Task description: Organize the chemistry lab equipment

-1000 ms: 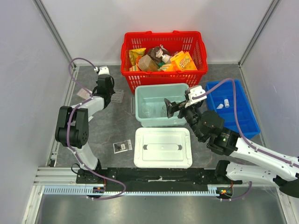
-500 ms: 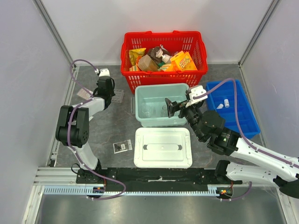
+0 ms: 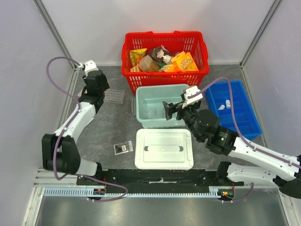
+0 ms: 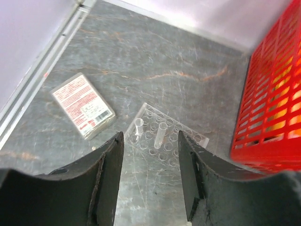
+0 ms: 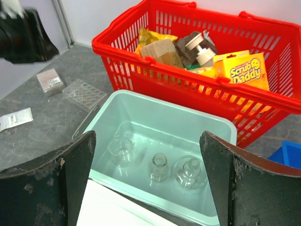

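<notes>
the left gripper (image 4: 149,137) has pulled back from the well plate (image 4: 162,140), jaws parted and empty. the plate lies flat on the table (image 4: 141,61) just ahead, long axis slanting across them. the right gripper (image 5: 146,141), spread wide, is well apart.

Looking down from high above and behind both arm bases in the top external view, taking in the whole table (image 3: 113,127) from far off. Riding close to the tabletop in the left wrist view, peering forward and down between 2 dark fingers (image 4: 106,174) at the multi-well plate (image 4: 164,141) and the red basket (image 4: 273,94) wall. Hanging higher in the right wrist view, facing the far wall, tilting down over the pale green bin (image 5: 141,117). Sharing plate and basket across all 3 views.
</notes>
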`<state>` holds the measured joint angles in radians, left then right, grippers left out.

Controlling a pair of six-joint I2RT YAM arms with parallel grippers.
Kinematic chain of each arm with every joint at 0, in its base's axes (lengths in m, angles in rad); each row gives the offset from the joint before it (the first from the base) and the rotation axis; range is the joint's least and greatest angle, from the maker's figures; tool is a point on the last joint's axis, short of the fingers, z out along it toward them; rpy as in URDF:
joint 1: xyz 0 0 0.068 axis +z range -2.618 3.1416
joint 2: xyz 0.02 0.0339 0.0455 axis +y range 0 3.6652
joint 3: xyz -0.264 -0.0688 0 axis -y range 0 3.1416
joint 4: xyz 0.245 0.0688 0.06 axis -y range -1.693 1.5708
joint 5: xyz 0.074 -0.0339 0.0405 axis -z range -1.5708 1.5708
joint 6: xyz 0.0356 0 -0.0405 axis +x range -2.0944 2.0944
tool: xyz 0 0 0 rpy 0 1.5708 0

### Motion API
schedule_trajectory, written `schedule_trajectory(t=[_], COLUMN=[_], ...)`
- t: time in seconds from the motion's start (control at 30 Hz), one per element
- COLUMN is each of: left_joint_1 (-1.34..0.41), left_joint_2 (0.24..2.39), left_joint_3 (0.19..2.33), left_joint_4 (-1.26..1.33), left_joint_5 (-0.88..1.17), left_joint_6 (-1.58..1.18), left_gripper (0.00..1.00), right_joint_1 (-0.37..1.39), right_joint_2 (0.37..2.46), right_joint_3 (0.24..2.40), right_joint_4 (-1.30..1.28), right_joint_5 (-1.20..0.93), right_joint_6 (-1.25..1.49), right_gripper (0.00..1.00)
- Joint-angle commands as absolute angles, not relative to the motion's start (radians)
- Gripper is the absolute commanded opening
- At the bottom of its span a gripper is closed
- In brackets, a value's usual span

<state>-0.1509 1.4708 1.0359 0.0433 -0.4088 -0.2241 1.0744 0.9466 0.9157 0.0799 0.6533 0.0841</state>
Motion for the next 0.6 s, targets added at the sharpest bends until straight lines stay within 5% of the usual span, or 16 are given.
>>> schedule_trajectory(t=[0.0,0.13,0.57], left_joint_1=[-0.15,-0.141,0.13], left_joint_2=[1.326,1.218,1.112], left_joint_3=[1.112,1.094,0.898], left_joint_4=[-0.284,-0.555,-1.028], left_joint_5=[-0.598,-0.675,-0.373], left_joint_6=[-0.554,-0.809,-1.144], left_gripper=[0.55,0.52,0.47], right_joint_1=[1.071,1.069,1.069], right_joint_2=[0.988,1.028,0.996], right_joint_3=[0.989,1.032,0.976], right_joint_4=[0.012,-0.075,-0.107], right_joint_5=[0.604,0.603,0.515], right_joint_6=[0.146,0.199,0.186], right_gripper=[0.98,0.98,0.98])
